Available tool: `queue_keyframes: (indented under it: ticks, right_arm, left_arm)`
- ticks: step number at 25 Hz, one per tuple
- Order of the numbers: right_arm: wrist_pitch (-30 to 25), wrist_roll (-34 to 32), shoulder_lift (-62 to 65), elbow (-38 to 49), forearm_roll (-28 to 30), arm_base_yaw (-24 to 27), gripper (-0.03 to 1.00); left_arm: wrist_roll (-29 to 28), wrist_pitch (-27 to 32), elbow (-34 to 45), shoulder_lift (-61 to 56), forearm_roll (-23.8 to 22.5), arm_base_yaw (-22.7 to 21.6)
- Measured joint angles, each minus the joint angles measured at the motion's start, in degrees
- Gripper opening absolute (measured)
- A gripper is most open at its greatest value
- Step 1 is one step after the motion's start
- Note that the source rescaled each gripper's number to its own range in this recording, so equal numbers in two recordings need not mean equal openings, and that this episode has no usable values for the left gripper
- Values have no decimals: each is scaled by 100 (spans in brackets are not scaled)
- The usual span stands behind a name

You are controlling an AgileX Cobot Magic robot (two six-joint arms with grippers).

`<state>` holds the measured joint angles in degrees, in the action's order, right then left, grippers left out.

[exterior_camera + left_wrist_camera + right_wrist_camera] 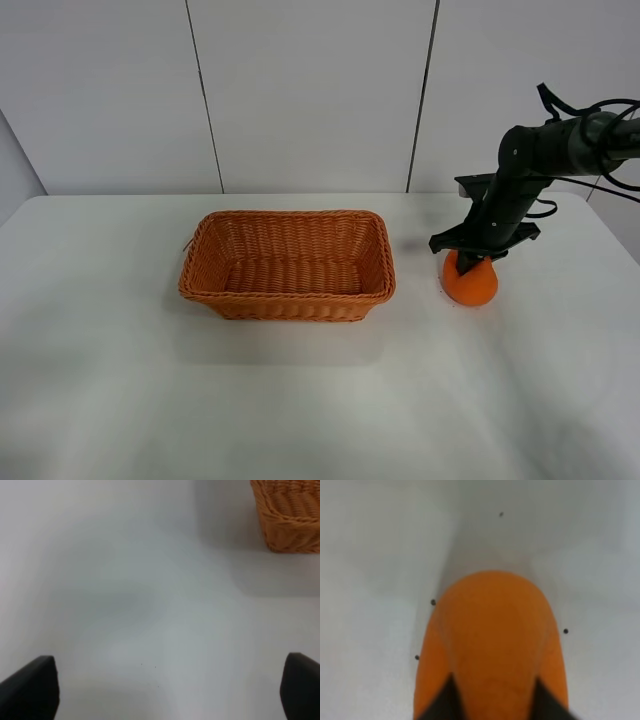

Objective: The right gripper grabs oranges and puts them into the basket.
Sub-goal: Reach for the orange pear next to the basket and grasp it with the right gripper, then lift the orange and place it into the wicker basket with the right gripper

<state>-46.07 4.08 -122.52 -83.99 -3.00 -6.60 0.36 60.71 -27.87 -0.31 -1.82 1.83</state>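
Claw (469,266) on one orange (472,288); one basket (290,214).

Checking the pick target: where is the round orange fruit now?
In the exterior high view, the round orange fruit sits on the white table, right of the woven wicker basket and clear of it, under the black right gripper.

Orange (471,285) right of basket (288,297); both on table (320,400)
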Motion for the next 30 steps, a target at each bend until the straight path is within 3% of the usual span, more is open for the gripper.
queue_keyframes:
  ticks: [7, 18, 24, 30]
  right_arm:
    - [-442, 23, 132, -220, 122, 0, 0]
    - [-2176, 117, 974, -1745, 229, -50, 0]
    - [-2376, 151, 967, -2365, 262, -648, 0]
    - [-2382, 81, 967, -2735, 256, -1679, 0]
  left_arm:
    - [0, 0, 0, 0, 0, 0]
    - [0, 0, 0, 0, 0, 0]
    - [0, 0, 0, 0, 0, 0]
    - [0, 0, 0, 0, 0, 0]
